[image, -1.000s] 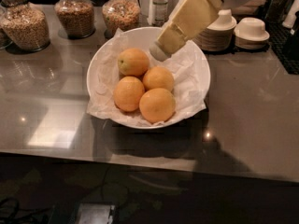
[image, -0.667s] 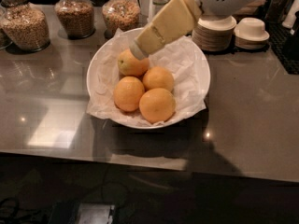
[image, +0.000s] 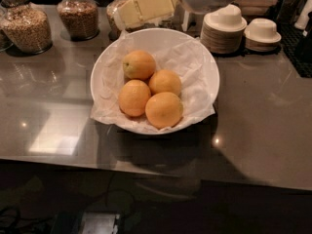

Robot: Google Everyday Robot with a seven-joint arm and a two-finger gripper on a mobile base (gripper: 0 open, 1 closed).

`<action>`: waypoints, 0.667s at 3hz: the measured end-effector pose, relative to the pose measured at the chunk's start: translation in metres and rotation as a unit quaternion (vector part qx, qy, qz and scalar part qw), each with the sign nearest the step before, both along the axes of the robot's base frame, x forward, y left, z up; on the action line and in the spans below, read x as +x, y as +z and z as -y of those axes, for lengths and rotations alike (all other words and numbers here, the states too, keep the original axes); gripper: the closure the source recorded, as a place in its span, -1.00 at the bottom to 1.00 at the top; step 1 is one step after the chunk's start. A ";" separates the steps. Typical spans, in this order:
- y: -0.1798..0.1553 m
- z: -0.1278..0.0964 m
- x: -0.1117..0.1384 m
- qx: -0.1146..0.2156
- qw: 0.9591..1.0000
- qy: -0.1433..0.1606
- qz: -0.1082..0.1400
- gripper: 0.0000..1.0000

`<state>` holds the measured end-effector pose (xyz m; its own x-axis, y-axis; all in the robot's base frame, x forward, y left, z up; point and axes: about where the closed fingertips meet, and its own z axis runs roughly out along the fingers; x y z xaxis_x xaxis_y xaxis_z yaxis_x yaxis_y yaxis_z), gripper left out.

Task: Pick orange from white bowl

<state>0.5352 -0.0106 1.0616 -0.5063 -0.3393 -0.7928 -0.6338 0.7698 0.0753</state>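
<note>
The white bowl (image: 202,57), wide and lined with crumpled white paper, sits in the middle of the counter. It holds several oranges. The orange (image: 139,64) with a paler yellowish-green patch on its left side lies at the back left of the bowl, touching its neighbours. Three evenly orange ones lie in front of it and to its right. My gripper (image: 122,19), cream-coloured, reaches in from the top right. Its tip hangs above the bowl's back-left rim, up and to the left of the orange, and holds nothing.
Glass jars of grain (image: 25,26) (image: 78,13) stand along the back left. Stacks of small white paper bowls (image: 223,29) (image: 262,33) stand at the back right. The counter's front edge runs along the lower part of the view.
My gripper has moved left and back, from over the back of the bowl beside the orange to above the back-left rim. The oranges have not moved.
</note>
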 end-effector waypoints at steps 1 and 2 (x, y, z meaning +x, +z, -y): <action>0.004 0.000 0.001 0.021 0.999 -0.024 -0.012 -1.00; 0.004 0.000 0.001 0.021 0.999 -0.024 -0.012 -1.00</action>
